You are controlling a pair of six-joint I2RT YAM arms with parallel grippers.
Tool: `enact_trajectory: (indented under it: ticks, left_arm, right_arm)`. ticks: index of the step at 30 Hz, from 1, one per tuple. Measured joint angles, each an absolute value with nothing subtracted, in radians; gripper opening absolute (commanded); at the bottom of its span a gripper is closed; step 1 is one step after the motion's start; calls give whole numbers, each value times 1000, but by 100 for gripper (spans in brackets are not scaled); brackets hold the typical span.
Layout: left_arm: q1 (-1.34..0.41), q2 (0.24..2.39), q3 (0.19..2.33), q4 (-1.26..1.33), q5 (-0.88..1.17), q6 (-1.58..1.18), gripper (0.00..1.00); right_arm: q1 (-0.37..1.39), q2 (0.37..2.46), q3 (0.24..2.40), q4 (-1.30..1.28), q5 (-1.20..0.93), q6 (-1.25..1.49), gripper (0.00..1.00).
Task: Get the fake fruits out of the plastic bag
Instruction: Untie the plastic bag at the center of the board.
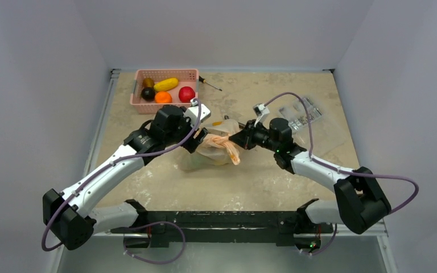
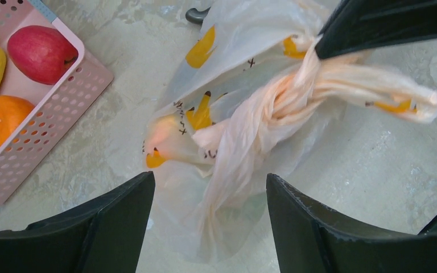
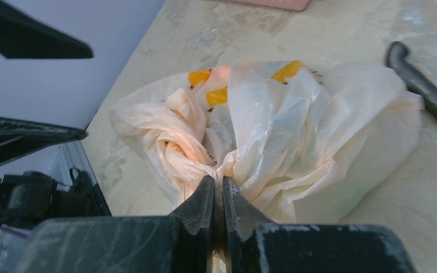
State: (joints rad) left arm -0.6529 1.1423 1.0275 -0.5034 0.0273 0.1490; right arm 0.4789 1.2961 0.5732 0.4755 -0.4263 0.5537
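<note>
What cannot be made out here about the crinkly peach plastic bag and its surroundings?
- Crinkly translucent peach plastic bag: all views, bunched film hides any contents.
- Black tool handle: right wrist view, cut off by right edge.
- Clear packet of small parts: top view, contents too small.

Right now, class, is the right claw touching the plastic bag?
Touching. The right wrist view shows the right claw shut on a twisted fold of the plastic bag, with no gap between its jaws and the plastic.
</note>
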Motion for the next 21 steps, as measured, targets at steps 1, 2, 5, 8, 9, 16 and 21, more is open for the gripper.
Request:
enact_trajectory:
  ticks: [1, 2, 5, 8, 9, 16, 21]
  left_arm:
    - [-653, 1147, 1028, -496, 30, 141, 69]
    - [-651, 1153, 1028, -492, 32, 137, 67]
    - [-650, 1195, 1033, -493, 42, 121, 61]
    - [-648, 1265, 1054, -513, 58, 113, 56]
    - [-648, 1280, 1058, -517, 64, 112, 54]
    - [-648, 1317, 1071, -542, 95, 97, 11]
    - [-648, 1316, 1076, -540, 75, 93, 0]
  right_arm:
    - [506, 1303, 588, 465, -427, 537, 0]
    - [526, 1310, 598, 461, -430, 527, 0]
    - [590, 1331, 629, 450, -435, 500, 0]
    - [610, 1340, 639, 445, -442, 490, 0]
    - [610, 1341, 641, 441, -442, 488, 0]
    - [611, 1344, 652, 427, -442, 485, 0]
    - [609, 1329, 649, 408, -436, 499, 0]
